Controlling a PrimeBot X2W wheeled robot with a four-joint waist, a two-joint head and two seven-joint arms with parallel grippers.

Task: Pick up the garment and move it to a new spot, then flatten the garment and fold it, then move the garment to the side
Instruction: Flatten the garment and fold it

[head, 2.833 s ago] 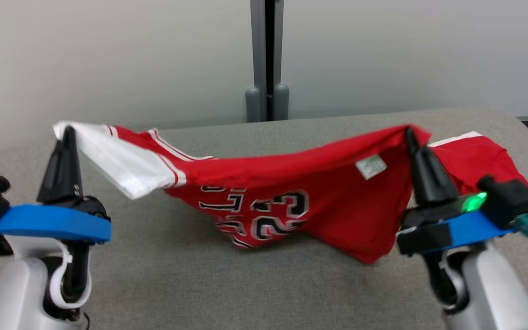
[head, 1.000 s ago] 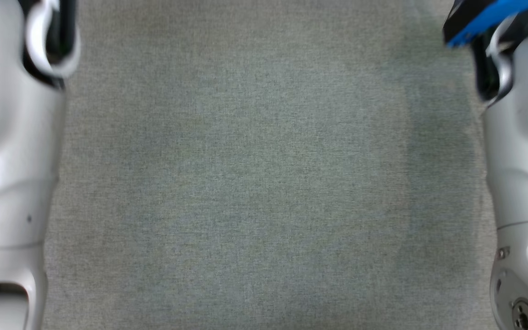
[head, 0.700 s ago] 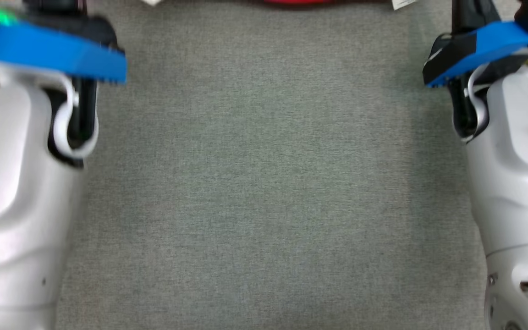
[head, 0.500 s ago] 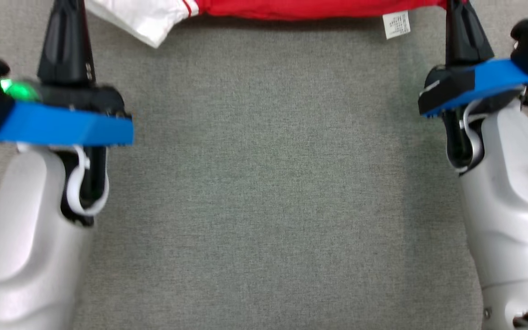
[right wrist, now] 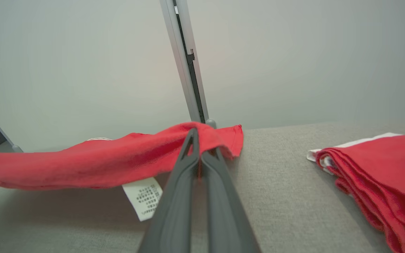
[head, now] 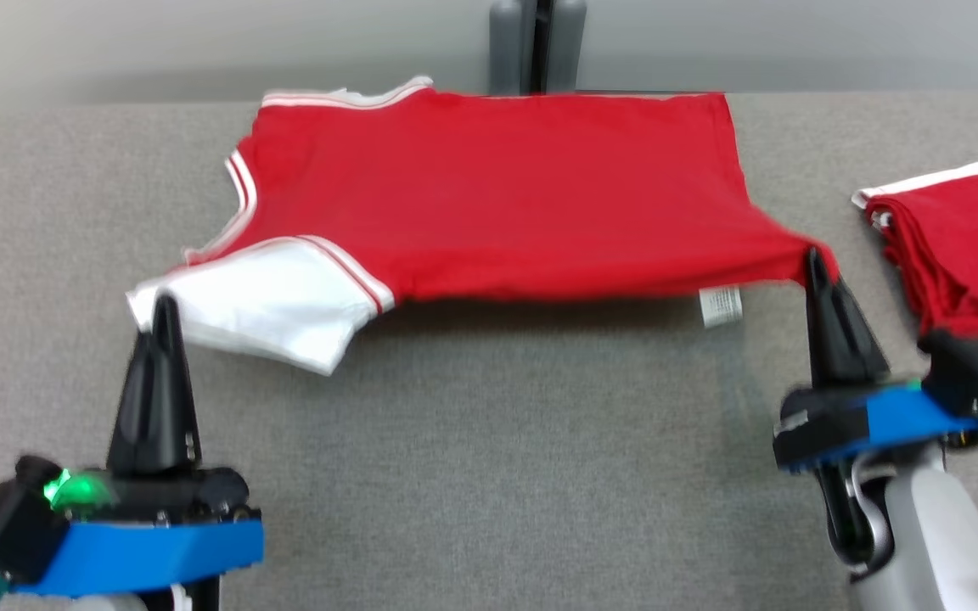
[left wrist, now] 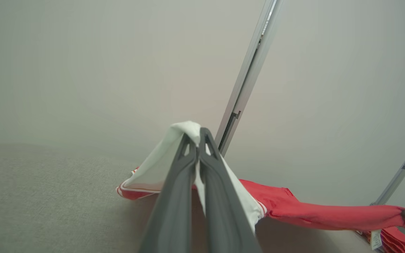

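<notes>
A red jersey [head: 497, 195] with white sleeves and white trim is stretched across the far half of the grey table [head: 489, 458], its far edge lying at the table's back rim. My left gripper [head: 165, 301] is shut on the white sleeve corner [left wrist: 188, 128] at the near left, lifting it off the cloth. At the near right my right gripper [head: 813, 255] is shut on the jersey's red corner [right wrist: 206, 135], held up above the table. A white care label [head: 720, 305] hangs from the near hem.
A folded pile of red cloth with a white edge [head: 964, 246] lies on the table's right side, close to my right gripper. A grey post [head: 537, 42] stands behind the table against a pale wall.
The head camera dipped toward the table and came back up. Over these frames the hanging, bunched jersey has come to lie spread out flat across the far table, both grippers still holding it.
</notes>
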